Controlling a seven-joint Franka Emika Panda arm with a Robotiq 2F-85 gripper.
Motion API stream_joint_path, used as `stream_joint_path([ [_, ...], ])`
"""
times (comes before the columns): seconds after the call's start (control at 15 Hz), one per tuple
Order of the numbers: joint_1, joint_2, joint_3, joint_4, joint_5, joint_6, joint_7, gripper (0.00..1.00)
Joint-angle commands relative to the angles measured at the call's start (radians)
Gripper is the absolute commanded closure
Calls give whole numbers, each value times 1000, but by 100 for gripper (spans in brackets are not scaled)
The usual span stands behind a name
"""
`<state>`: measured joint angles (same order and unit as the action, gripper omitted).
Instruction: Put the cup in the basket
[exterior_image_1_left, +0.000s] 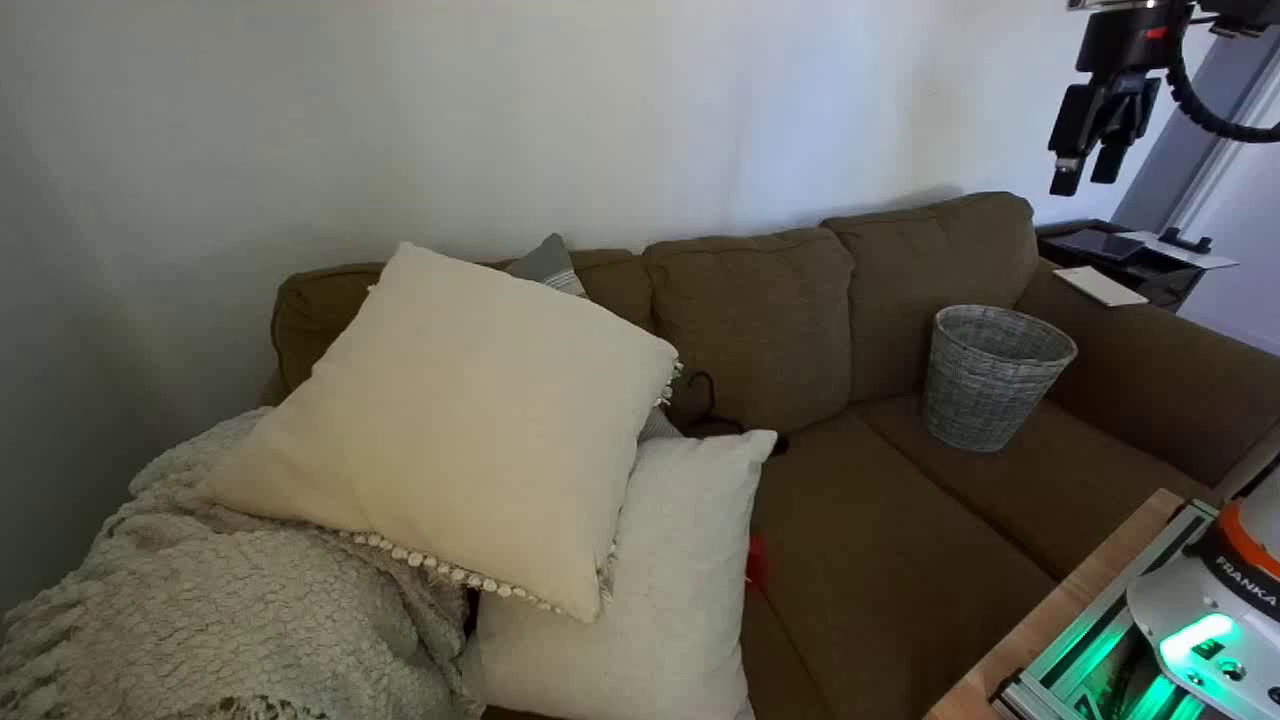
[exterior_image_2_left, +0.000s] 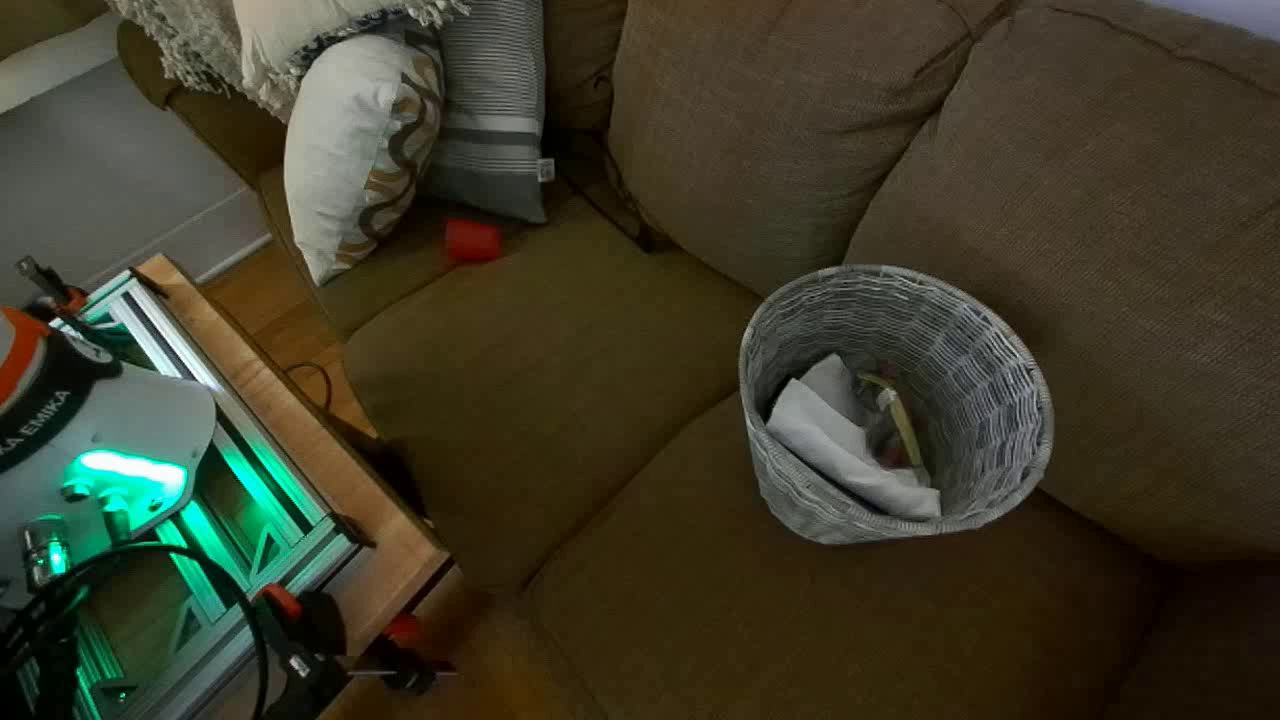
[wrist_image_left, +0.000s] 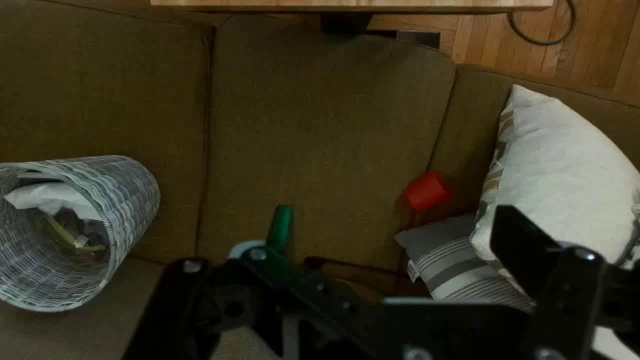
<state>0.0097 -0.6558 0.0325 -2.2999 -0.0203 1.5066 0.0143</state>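
The red cup appears to lie on its side on the brown sofa seat, near a seam and beside the pillows. It shows fully in the wrist view and partly in an exterior view, behind a cream pillow. The light-grey woven basket stands on the seat near the sofa arm; it also shows in an exterior view and in the wrist view. A white sheet and a yellowish item lie inside it. My gripper is open and empty, high above the sofa; its fingers are wide apart in the wrist view.
A large cream pillow, a lower cream pillow and a striped grey pillow crowd the cup's end. A dark cable or strap lies by the back cushion. The robot's wooden table stands before the sofa.
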Motion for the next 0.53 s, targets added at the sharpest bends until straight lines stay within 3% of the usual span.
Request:
stream_joint_path([
  [0.0, 4, 1, -2, 3, -1, -3, 2, 0],
  [0.2, 28, 56, 8, 5, 28, 39, -13, 0],
  [0.47, 130, 201, 68, -11, 140, 171, -81, 0],
])
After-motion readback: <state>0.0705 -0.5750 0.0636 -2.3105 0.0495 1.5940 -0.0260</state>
